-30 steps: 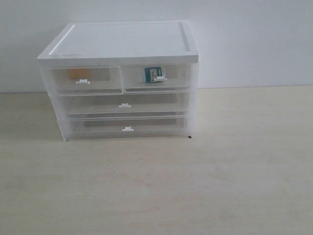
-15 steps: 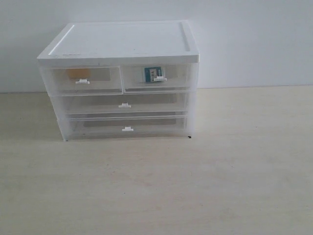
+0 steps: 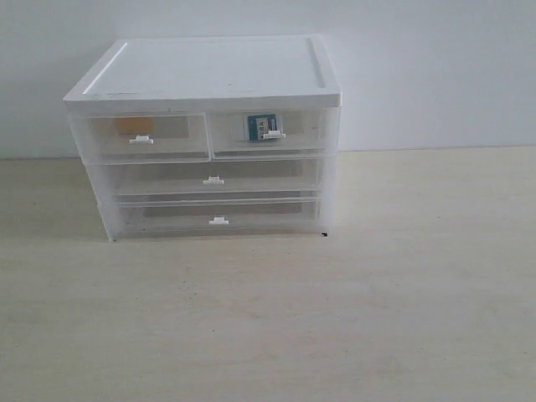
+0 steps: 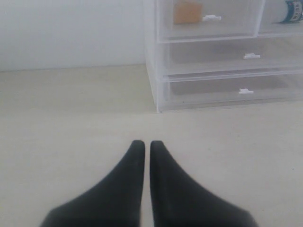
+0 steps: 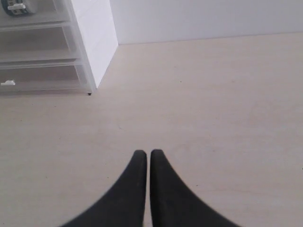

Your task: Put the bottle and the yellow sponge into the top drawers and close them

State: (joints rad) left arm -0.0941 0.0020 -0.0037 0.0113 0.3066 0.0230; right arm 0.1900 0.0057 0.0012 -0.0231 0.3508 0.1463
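Note:
A white translucent drawer cabinet [image 3: 209,75] stands at the back of the table. Its top left drawer [image 3: 142,138] is pushed in with the yellow sponge [image 3: 134,126] inside, also showing in the left wrist view as the sponge [image 4: 186,12]. The top right drawer [image 3: 272,134] is pushed in and holds the bottle [image 3: 263,126], whose label shows at the bottle [image 5: 16,6] in the right wrist view. My left gripper [image 4: 147,143] is shut and empty over the table, well short of the cabinet. My right gripper [image 5: 148,152] is shut and empty, off to the cabinet's right. Neither arm shows in the exterior view.
Two wider drawers, the middle one [image 3: 213,178] and the bottom one [image 3: 218,219], sit closed below the top pair. The pale wooden table [image 3: 335,318] stretches in front, and a white wall [image 3: 435,67] rises behind the cabinet.

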